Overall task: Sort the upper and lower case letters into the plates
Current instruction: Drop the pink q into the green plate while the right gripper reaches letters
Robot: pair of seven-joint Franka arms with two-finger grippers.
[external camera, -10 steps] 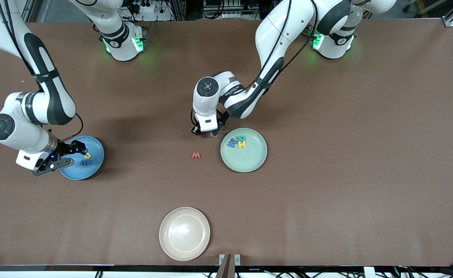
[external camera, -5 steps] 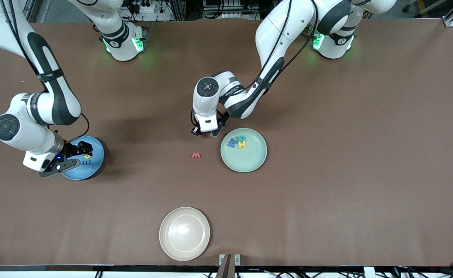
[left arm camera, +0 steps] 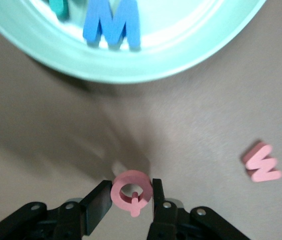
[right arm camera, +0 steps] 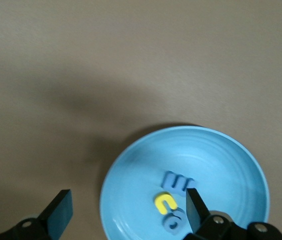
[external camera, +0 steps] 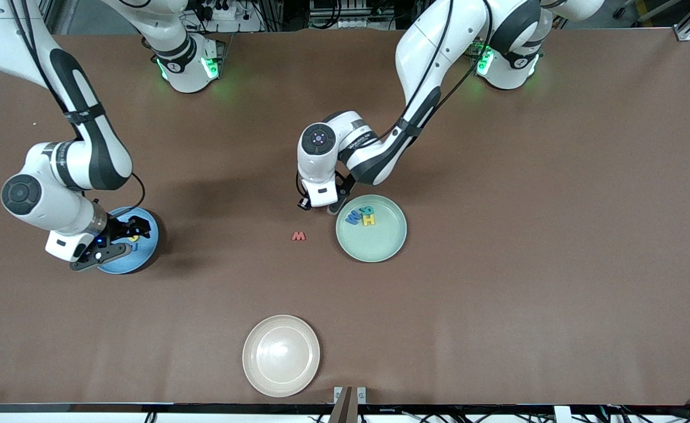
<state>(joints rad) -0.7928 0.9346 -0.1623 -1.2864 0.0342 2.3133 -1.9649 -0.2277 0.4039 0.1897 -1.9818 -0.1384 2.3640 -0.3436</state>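
Note:
My left gripper (left arm camera: 131,196) is shut on a pink letter Q (left arm camera: 132,191), low over the table beside the rim of the mint green plate (left arm camera: 131,75). That plate (external camera: 375,245) holds a blue M (left arm camera: 112,22), a yellow H (external camera: 368,220) and a teal letter (left arm camera: 58,6). In the front view the left gripper (external camera: 320,205) hides the Q. A red W (external camera: 298,236) lies on the table near the plate. My right gripper (right arm camera: 128,212) is open over the blue plate (right arm camera: 221,165), which holds a blue m (right arm camera: 177,182), a yellow c (right arm camera: 165,202) and another blue letter (right arm camera: 173,220).
A cream plate (external camera: 281,355) with nothing in it sits near the table's front edge. The blue plate (external camera: 143,252) stands toward the right arm's end of the table, partly covered by the right gripper (external camera: 124,238).
My left gripper has closed on the pink Q and shifted slightly toward the mint green plate. The right gripper, still open, has drifted across the blue plate toward the table's middle.

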